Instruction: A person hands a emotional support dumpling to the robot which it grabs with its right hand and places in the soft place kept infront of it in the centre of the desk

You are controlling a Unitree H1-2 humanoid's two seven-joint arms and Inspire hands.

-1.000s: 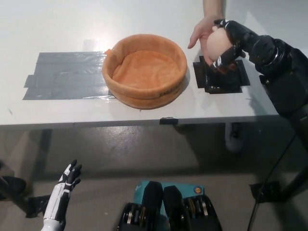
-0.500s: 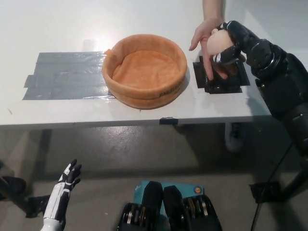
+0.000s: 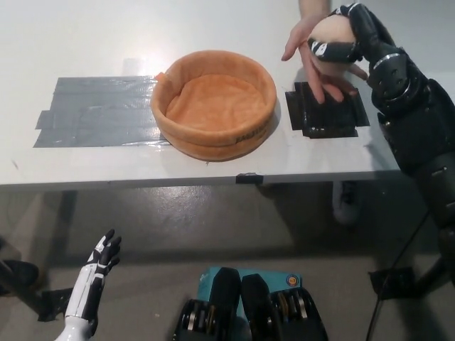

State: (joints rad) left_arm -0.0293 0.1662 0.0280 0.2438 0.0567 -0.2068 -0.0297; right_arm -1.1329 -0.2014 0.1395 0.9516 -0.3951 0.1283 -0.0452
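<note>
Handover stage: my right hand [image 3: 348,44] has fingers wrapped on the dumpling [image 3: 333,32], person's hand [image 3: 313,53] still under it. Orange plush basket [image 3: 213,135] empty mid-tabletop; placing remains. Left hand [image 3: 92,288] idle low, fingers apart.

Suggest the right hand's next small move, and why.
Probably carry the dumpling left toward the orange soft bowl: the right hand is closed on it above the person's hand, beside the bowl. The left hand rests low.
</note>
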